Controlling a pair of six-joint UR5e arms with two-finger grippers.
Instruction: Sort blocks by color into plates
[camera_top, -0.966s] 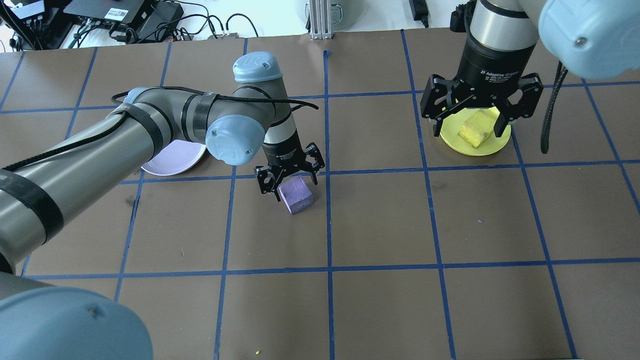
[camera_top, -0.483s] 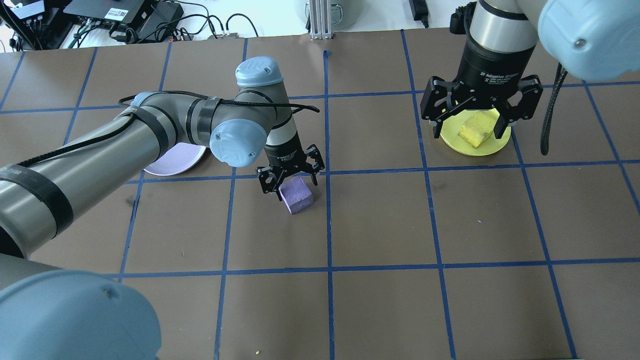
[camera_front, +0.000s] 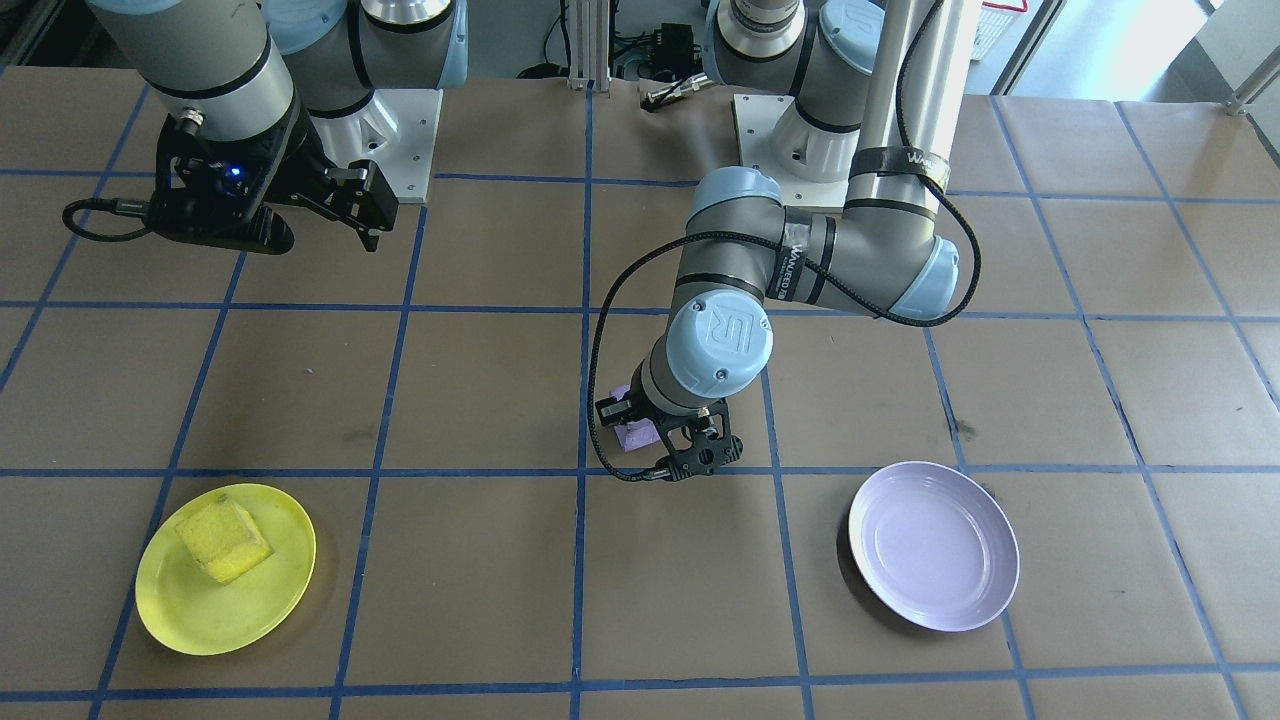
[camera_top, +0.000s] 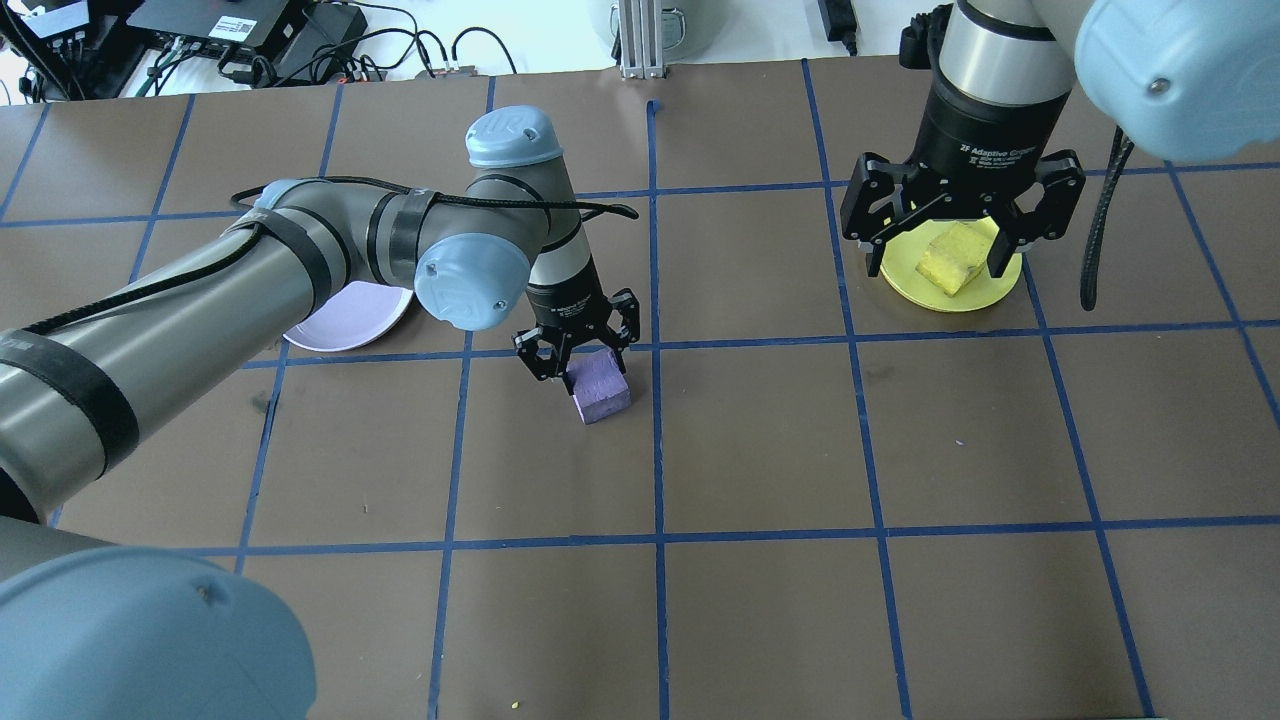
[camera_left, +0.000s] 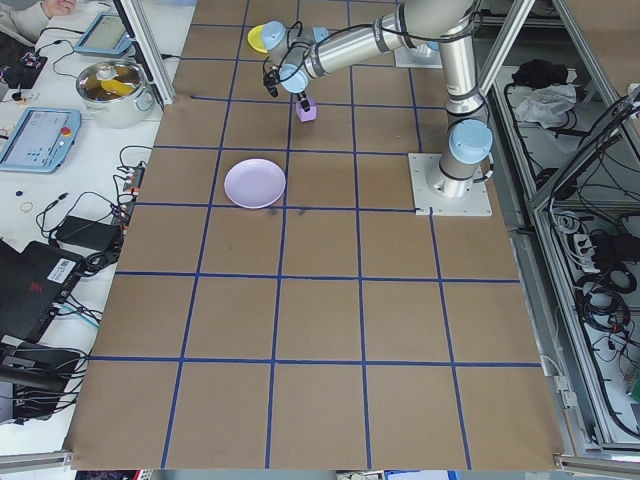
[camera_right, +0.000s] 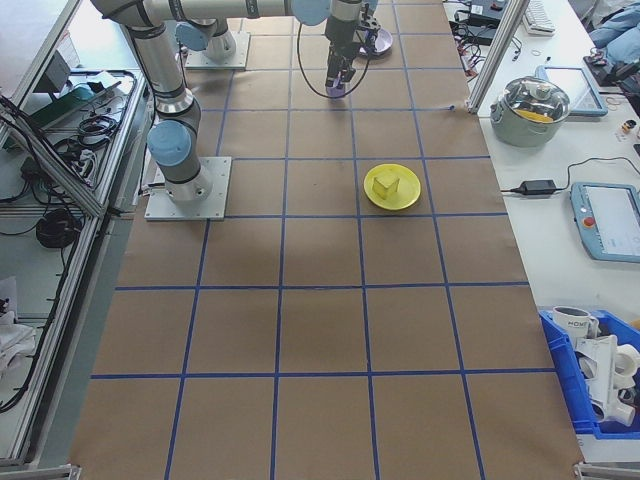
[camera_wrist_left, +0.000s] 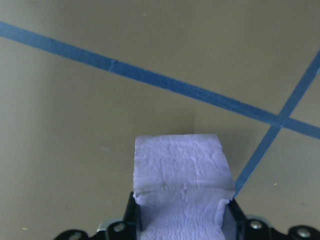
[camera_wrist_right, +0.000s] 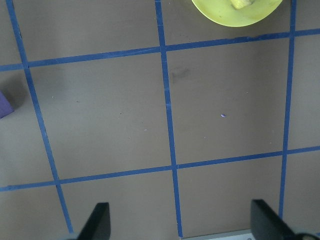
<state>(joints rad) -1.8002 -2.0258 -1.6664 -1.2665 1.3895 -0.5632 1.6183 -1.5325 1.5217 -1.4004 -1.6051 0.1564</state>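
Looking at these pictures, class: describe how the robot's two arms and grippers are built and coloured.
Both arms are grey metal tubes with pale blue joint caps. The left arm wears black bands and a black cable. Each ends in a black two-finger gripper: left gripper, right gripper, whose black wrist bears white lettering.

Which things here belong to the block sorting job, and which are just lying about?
Part of the job:
- purple block, in the left gripper
- lavender plate
- yellow block, on the yellow plate
- right gripper, open

Just lying about:
- lidded steel pot
- handheld screen units
- blue bin
- cables
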